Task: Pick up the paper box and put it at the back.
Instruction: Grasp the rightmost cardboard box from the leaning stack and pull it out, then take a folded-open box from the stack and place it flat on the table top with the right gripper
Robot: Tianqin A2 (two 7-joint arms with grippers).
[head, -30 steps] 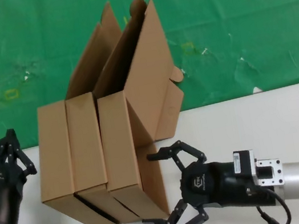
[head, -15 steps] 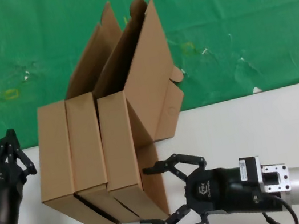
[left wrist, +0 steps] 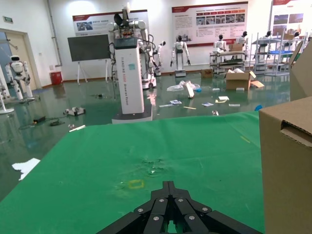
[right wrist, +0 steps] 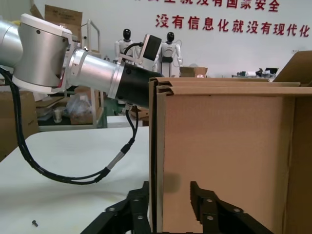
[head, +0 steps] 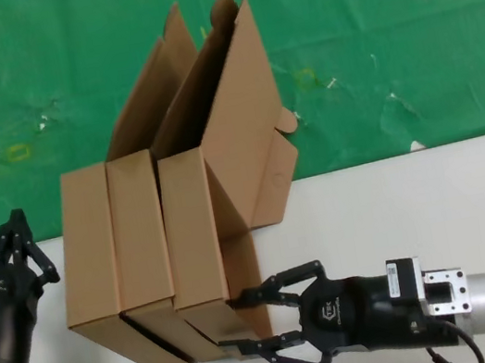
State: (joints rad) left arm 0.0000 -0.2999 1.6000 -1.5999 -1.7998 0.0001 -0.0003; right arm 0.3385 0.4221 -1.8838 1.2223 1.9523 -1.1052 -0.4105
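Note:
Three alike brown paper boxes stand on edge side by side, lids open and leaning back over the green cloth (head: 369,46). The rightmost paper box (head: 191,237) fills the right half of the right wrist view (right wrist: 224,146). My right gripper (head: 239,323) is at that box's near lower corner, open, with one finger on each side of its side wall; the wrist view (right wrist: 169,202) shows a gap between the fingers (right wrist: 201,200) and the cardboard. My left gripper (head: 16,231) is shut and empty, just left of the leftmost box (head: 85,247), pointing at the cloth (left wrist: 168,187).
The boxes straddle the edge between the cloth and the white tabletop (head: 416,207). The leftmost box's wall stands close beside my left gripper (left wrist: 287,165). My left arm (right wrist: 73,63) shows beyond the boxes in the right wrist view. Cloth behind the lids has faint stains (head: 16,151).
My right gripper has moved slightly toward the near side of the table, at the rightmost box, and its jaws have narrowed round the box's near corner wall. The left arm and boxes have not moved.

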